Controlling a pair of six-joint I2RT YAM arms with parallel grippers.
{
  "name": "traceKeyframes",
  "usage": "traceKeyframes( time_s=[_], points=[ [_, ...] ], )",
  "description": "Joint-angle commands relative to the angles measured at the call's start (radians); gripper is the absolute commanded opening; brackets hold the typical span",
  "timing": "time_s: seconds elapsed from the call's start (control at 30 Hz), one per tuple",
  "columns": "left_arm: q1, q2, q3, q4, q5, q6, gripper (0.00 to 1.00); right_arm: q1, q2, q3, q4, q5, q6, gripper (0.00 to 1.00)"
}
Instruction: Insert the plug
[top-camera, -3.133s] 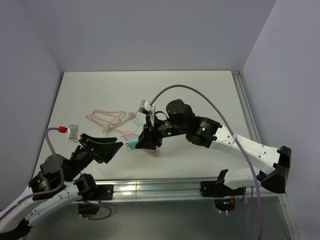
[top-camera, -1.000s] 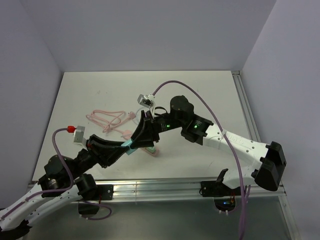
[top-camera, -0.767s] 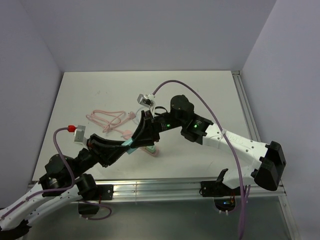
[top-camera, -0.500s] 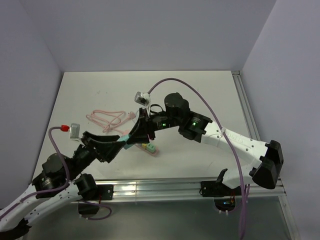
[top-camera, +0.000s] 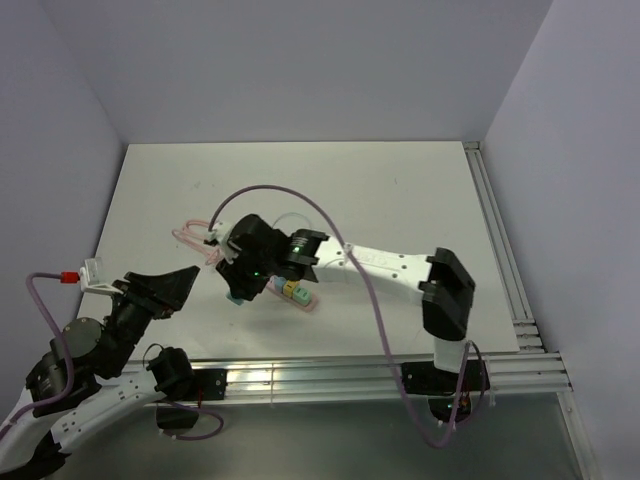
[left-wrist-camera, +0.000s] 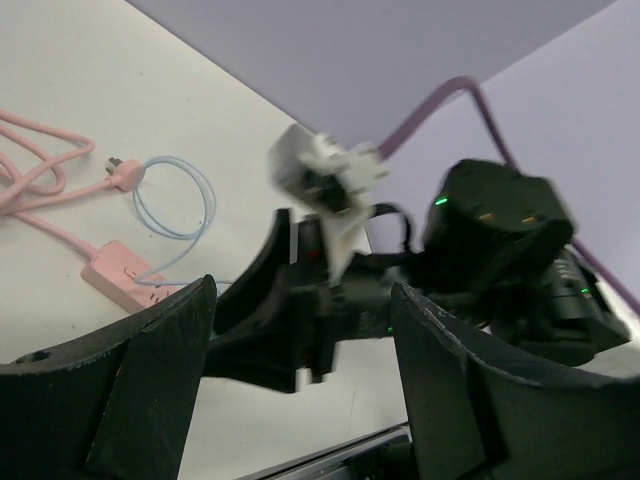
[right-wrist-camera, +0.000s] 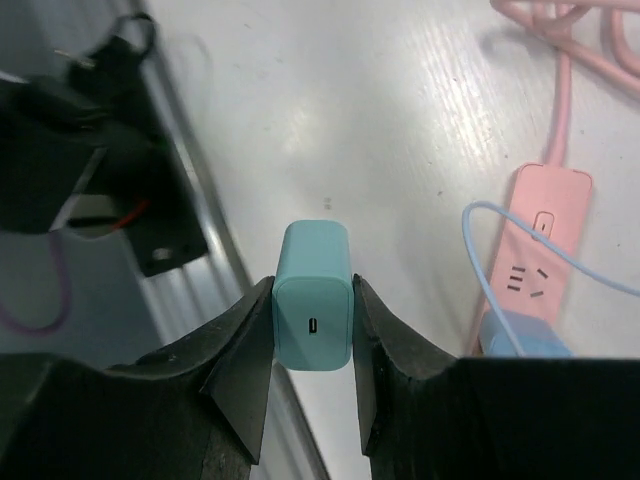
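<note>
My right gripper (top-camera: 238, 290) is shut on a teal charger plug (right-wrist-camera: 313, 310), holding it above the table just left of the pink power strip (top-camera: 300, 300). In the right wrist view the plug's USB port faces the camera and the strip (right-wrist-camera: 540, 235) lies to the right, with a light-blue plug (right-wrist-camera: 525, 335) in its near end. My left gripper (top-camera: 165, 290) is open and empty at the near left, aimed toward the right gripper. In the left wrist view the strip (left-wrist-camera: 120, 280) lies left of the right gripper (left-wrist-camera: 300, 310).
A coiled pink cable (top-camera: 205, 240) lies behind the strip's left side. A thin light-blue cable loop (left-wrist-camera: 175, 210) runs from the strip. The aluminium rail (top-camera: 320, 375) marks the near table edge. A purple cable (top-camera: 300, 205) arches over the right arm.
My right arm has swung left and down with the teal plug, off the strip's side. My left arm has pulled back to the left, away from the right gripper.
</note>
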Motion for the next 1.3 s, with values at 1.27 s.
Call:
traceKeyframes(
  time_s=[1.27],
  points=[
    [-0.001,-0.031,-0.028,0.046,-0.001,0.044,0.77,-0.011,0.336,0.388,-0.439,0.439,-0.177,0.0]
  ],
)
